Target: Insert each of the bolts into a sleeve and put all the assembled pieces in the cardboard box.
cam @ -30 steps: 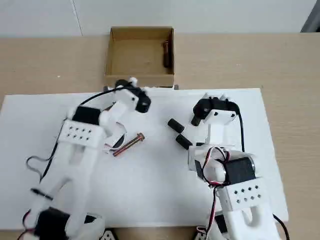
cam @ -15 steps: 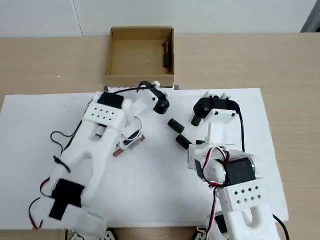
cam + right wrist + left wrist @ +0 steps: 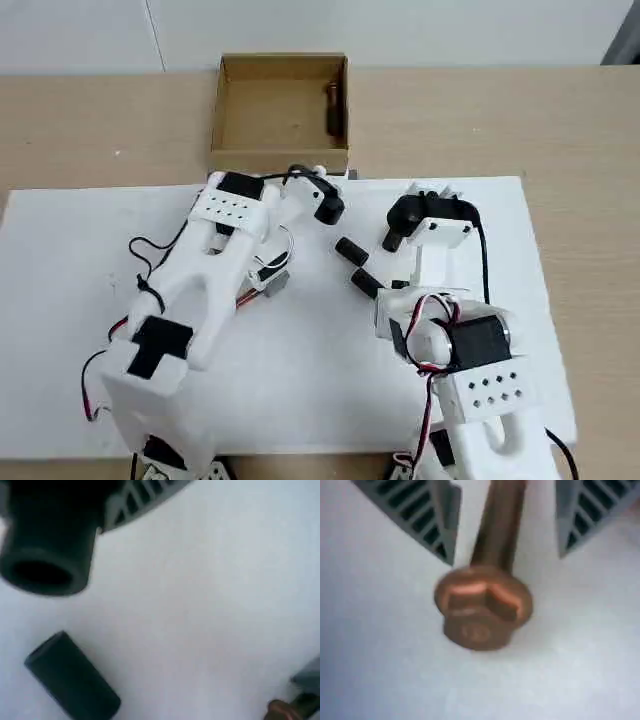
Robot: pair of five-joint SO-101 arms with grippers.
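Observation:
A copper bolt (image 3: 482, 605) lies on the white mat, its hex head toward the camera and its shank between the fingers (image 3: 427, 515) of my open left gripper (image 3: 505, 530), with a gap on each side. In the high view that left gripper (image 3: 268, 283) sits low over the bolt (image 3: 247, 296). My right gripper (image 3: 380, 292) is shut on a black sleeve (image 3: 365, 283), whose open end shows in the right wrist view (image 3: 47, 550). Two more black sleeves lie loose beside it. The cardboard box (image 3: 280, 160) holds one assembled piece (image 3: 333, 108).
The white mat (image 3: 320, 400) covers the wooden table in front of the box. The two arms stand close together mid-mat, with the loose sleeves between them. Bare mat stretches to the left and toward the front edge. The bolt's head (image 3: 285, 711) shows in the right wrist view.
The left arm has swung right and down from near the box, and its open fingers now straddle the bolt. The right arm and its sleeve have not moved.

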